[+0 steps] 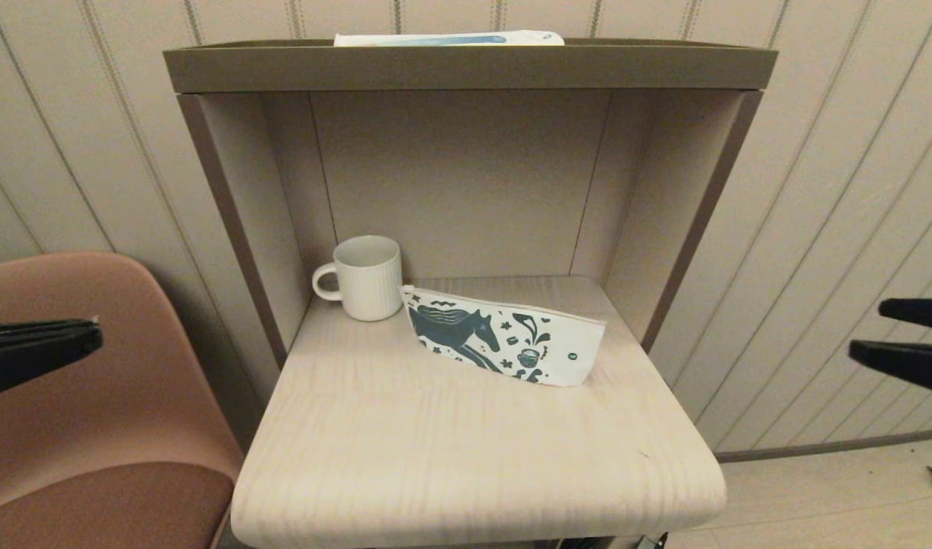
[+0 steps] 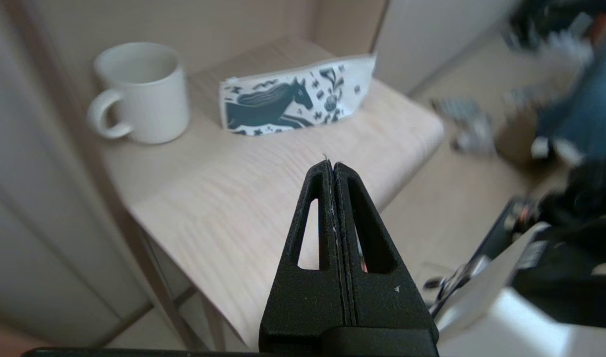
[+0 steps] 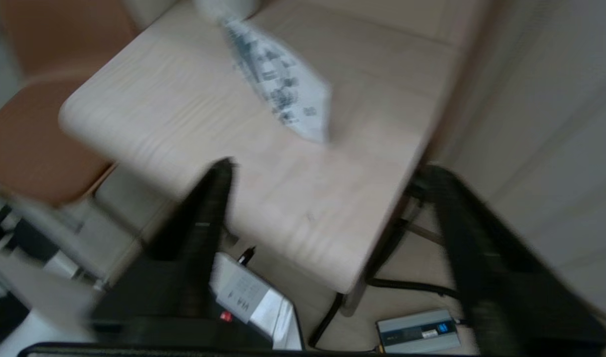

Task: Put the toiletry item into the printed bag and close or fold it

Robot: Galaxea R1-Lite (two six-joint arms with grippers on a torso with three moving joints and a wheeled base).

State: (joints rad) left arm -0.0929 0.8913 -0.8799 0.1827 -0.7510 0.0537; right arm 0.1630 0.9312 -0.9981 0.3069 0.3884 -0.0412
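Observation:
The printed bag point(image 1: 504, 339) lies on the light wooden shelf point(image 1: 435, 457), a white pouch with a dark teal horse, leaning to the right of the mug. Its zipper edge faces the back. The left wrist view shows the bag point(image 2: 293, 101) well ahead of my left gripper point(image 2: 331, 163), which is shut on nothing. That gripper point(image 1: 96, 335) hangs off the shelf's left side, over the chair. My right gripper point(image 1: 866, 328) is open, off the shelf's right side. The right wrist view has the bag point(image 3: 283, 89) beyond the right gripper point(image 3: 328, 171). No tiny white squeeze tube shows in any view.
A cream ribbed mug point(image 1: 368, 278) stands at the back left of the shelf, just left of the bag's left end. A long white-and-blue box point(image 1: 451, 38) lies on the cabinet top point(image 1: 466, 69). A brown chair point(image 1: 92, 396) stands left. A grey box point(image 3: 419, 329) and cables lie on the floor.

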